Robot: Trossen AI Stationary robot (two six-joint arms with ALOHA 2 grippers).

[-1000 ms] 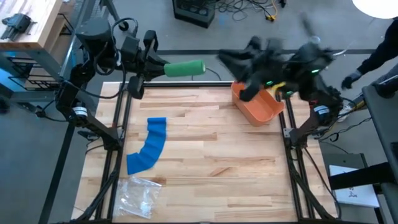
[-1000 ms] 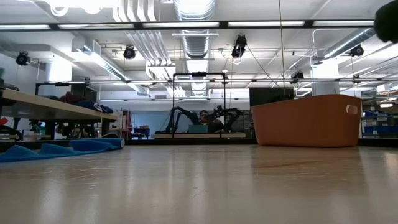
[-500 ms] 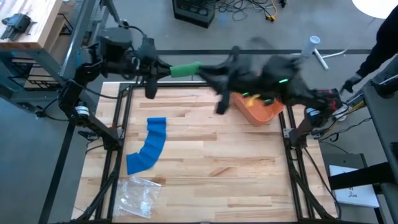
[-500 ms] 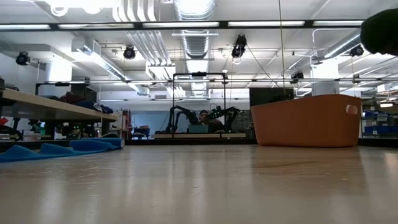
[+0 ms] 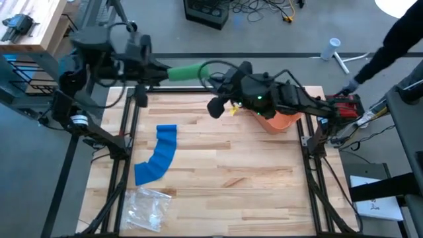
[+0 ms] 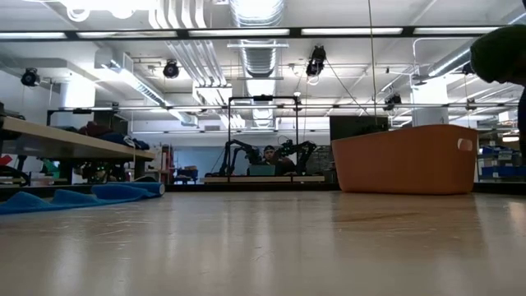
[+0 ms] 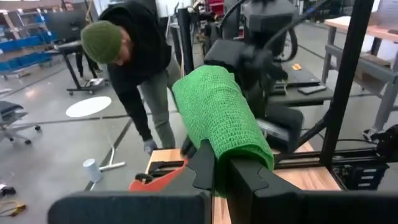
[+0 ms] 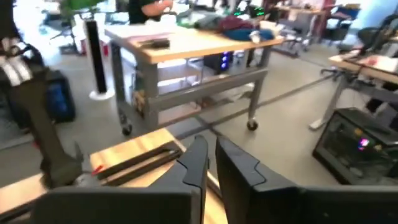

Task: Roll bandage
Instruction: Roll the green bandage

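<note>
A blue bandage strip (image 5: 158, 155) lies unrolled and curved on the left part of the wooden table (image 5: 218, 192); the low view shows it (image 6: 74, 197) flat on the tabletop. Over the far left edge, my left gripper (image 5: 155, 71) is shut on a green bandage roll (image 5: 187, 71). My right gripper (image 5: 215, 106) hangs above the table's far middle, just below and right of the roll's free end. Its fingers (image 8: 198, 158) are shut, with nothing between them. My left gripper pinches the green roll's near end (image 7: 219, 160) between its two fingers. The fingers come about level from the table's left and lie along the roll. The roll sticks out ahead of them toward the table's right, lifted clear of the table.
An orange bin (image 5: 283, 120) stands at the far right, partly under my right arm. A clear plastic bag (image 5: 147, 206) lies near the front left corner. A person (image 5: 390, 46) bends down beyond the table's far right corner. Bare wood spans the middle and right.
My right gripper has swung down from above the orange bin and toward the table's left, ending close to the green roll's free end; it has turned as it came. My left gripper has shifted the roll slightly toward the left.
</note>
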